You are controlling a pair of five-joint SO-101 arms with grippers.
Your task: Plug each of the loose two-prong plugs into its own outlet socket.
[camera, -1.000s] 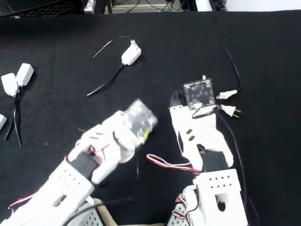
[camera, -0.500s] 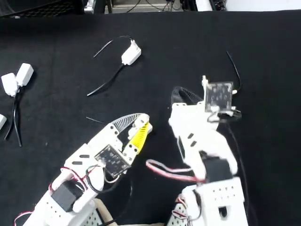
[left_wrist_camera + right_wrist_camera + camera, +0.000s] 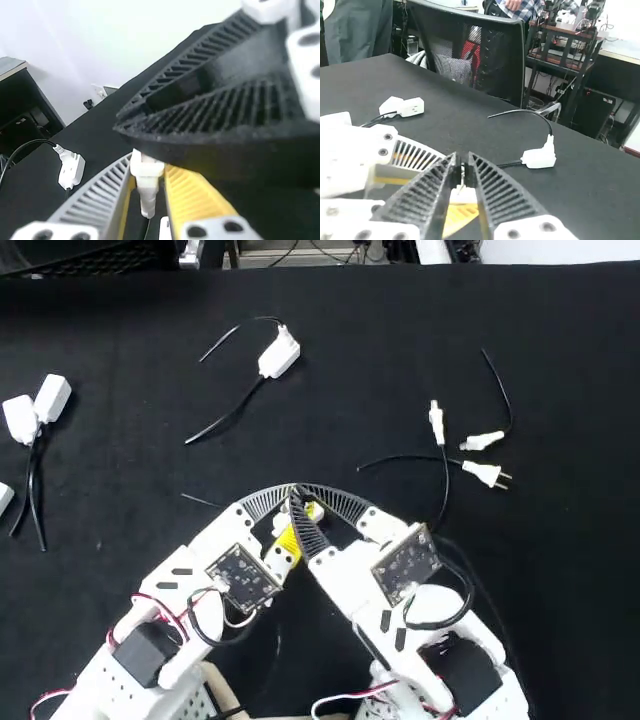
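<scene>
A white two-prong plug (image 3: 146, 186) is pinched between the white and yellow fingers of my left gripper (image 3: 148, 202), near the table's front middle (image 3: 300, 512). My right gripper (image 3: 462, 169) meets it tip to tip, its black ribbed fingers (image 3: 210, 107) shut on nothing just above the plug. Three loose plugs (image 3: 483, 441) on black cords lie at the right. A white outlet socket (image 3: 279, 357) lies at the back, two more (image 3: 38, 406) at the left edge.
Thin black cords (image 3: 225, 410) trail from the sockets and plugs over the black table (image 3: 360, 350). Another socket (image 3: 3, 497) shows at the left edge. A mesh chair (image 3: 470, 47) and shelving stand beyond the table.
The right arm left the plugs at the right and swung to the centre, where its fingers now meet the left gripper's. The left gripper turned over, then held still with its plug.
</scene>
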